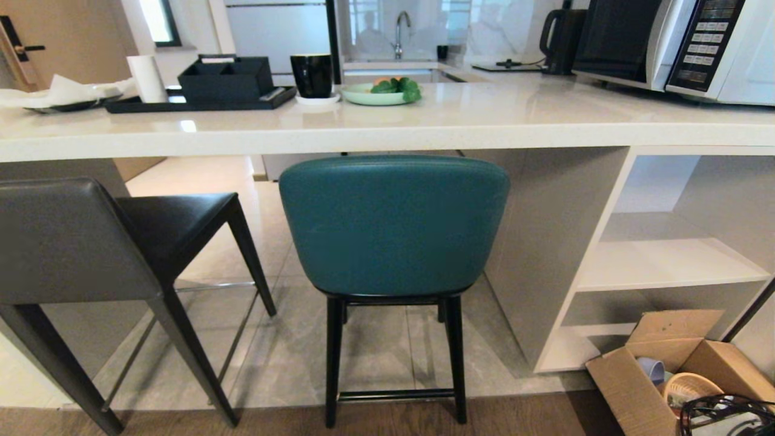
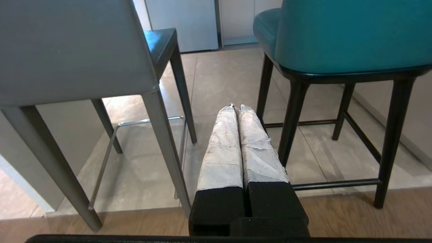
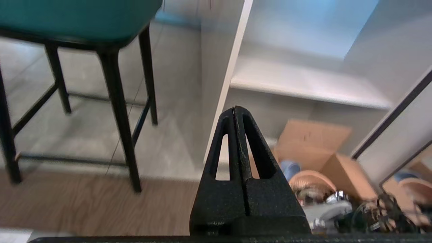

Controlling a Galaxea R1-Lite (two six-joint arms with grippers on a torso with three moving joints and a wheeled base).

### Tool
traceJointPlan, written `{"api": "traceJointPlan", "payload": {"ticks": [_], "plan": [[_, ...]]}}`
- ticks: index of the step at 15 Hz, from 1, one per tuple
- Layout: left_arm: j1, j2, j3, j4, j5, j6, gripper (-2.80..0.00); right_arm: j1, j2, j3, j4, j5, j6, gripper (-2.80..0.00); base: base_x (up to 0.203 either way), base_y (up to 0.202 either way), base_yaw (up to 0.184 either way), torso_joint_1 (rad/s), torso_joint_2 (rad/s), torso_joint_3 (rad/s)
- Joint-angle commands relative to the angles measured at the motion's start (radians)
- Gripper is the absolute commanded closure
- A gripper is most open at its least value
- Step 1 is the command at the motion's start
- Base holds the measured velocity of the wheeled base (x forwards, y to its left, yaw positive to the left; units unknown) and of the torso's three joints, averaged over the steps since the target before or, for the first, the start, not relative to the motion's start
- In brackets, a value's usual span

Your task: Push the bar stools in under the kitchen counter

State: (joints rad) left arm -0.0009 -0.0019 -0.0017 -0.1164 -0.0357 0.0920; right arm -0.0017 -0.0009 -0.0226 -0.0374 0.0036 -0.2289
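Both your grippers, left (image 2: 236, 107) and right (image 3: 235, 108), are pressed together and empty. The teal stool (image 1: 393, 224) looks stiff and top-heavy; push low on its padded back. The grey stool (image 1: 79, 242) likely slides easily on tile.

There are two stools: one grey stool (image 1: 72, 242) and one teal stool (image 1: 393, 224). On the surface (image 1: 484, 121) sit one black cup (image 1: 311, 74), one green plate (image 1: 372, 94), one microwave (image 1: 660, 42) and one kettle (image 1: 560, 39). One cardboard box (image 1: 660, 363) is on the floor.

Floor (image 1: 375, 357): teal stool (image 1: 393, 224), grey stool (image 1: 91, 242), cardboard box (image 1: 678, 363).
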Motion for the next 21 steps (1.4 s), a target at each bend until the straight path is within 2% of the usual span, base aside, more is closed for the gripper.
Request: {"api": "traceJointPlan", "payload": {"ticks": [1, 3, 4, 5, 7, 8, 10, 19, 21], "plan": [[-0.001, 0.002, 0.042, -0.002, -0.003, 0.001, 0.00, 0.000, 0.001, 0.023, -0.022, 0.001, 0.002, 0.00, 0.000, 0.000, 0.000, 0.000, 0.00, 0.000], [-0.001, 0.002, 0.042, -0.002, 0.012, -0.033, 0.00, 0.000, 0.001, 0.023, -0.027, -0.008, 0.045, 0.00, 0.000, 0.000, 0.000, 0.000, 0.00, 0.000], [-0.001, 0.002, 0.042, -0.004, 0.023, -0.073, 0.00, 0.000, 0.001, 0.023, -0.031, -0.017, 0.070, 0.00, 0.000, 0.000, 0.000, 0.000, 0.00, 0.000], [-0.001, 0.003, 0.042, -0.006, 0.028, -0.082, 0.00, 0.000, 0.001, 0.023, -0.032, -0.017, 0.071, 0.00, 0.000, 0.000, 0.000, 0.000, 0.00, 0.000], [0.001, 0.003, 0.042, -0.002, 0.022, -0.029, 0.00, 0.000, 0.001, 0.015, -0.008, -0.001, 0.044, 0.00, 0.000, 0.000, 0.000, 0.000, 0.00, 0.000], [-0.001, 0.003, 0.042, -0.005, 0.023, -0.029, 0.00, 0.000, 0.001, 0.004, 0.059, 0.013, 0.076, 0.00, 0.000, 0.000, 0.000, 0.000, 0.00, 0.000], [-0.001, 0.003, 0.042, -0.005, 0.025, -0.044, 0.00, 0.000, 0.001, -0.006, 0.113, -0.001, 0.239, 0.00, 0.000, 0.000, 0.000, 0.000, 0.00, 0.000], [-0.001, 0.003, 0.042, -0.005, 0.030, -0.075, 0.00, 0.000, 0.001, -0.002, 0.100, -0.017, 0.241, 0.00, 0.000, 0.000, 0.000, 0.000, 0.00, 0.000], [-0.001, 0.003, 0.042, -0.005, 0.030, -0.075, 0.00, 0.000, 0.001, -0.002, 0.100, -0.017, 0.241, 0.00, -0.129, 0.000, 0.003, 0.010, 0.00, 0.001]]}}
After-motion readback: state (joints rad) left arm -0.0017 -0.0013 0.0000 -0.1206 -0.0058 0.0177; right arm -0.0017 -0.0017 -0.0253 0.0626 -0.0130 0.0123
